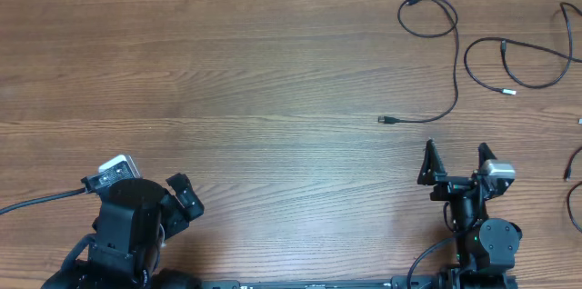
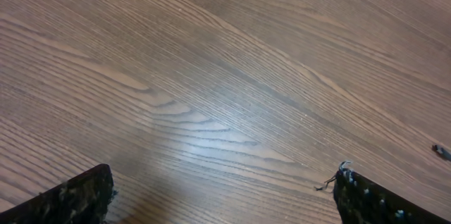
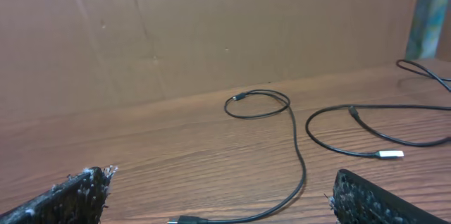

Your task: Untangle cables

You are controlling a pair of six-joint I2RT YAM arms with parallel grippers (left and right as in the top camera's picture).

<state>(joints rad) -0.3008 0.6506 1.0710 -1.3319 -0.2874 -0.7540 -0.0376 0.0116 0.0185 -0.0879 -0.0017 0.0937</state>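
1. Left hand (image 1: 186,196) hung near left over the table (image 1: 273,71), released and empty; no cord near it.
2. Right hand (image 1: 456,157) was near right, jaws wide, grasping nothing.
3. Looped cable (image 1: 456,62) and white-tipped cable (image 1: 509,92) lay far right, apart; a black-tipped cord crossed the white-tipped one.
4. Edge cords (image 1: 571,16) ran off the frame on the right; could not tell whether they were tangled. Nothing blocked the reach.

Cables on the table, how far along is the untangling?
Done: the looped cable lies apart, uncrossed. In hand: nothing; the left gripper and right gripper are open and empty. Left: the silver-tipped cable, crossed by a black-tipped cord; cables at the right edge run out of view, so unclear.
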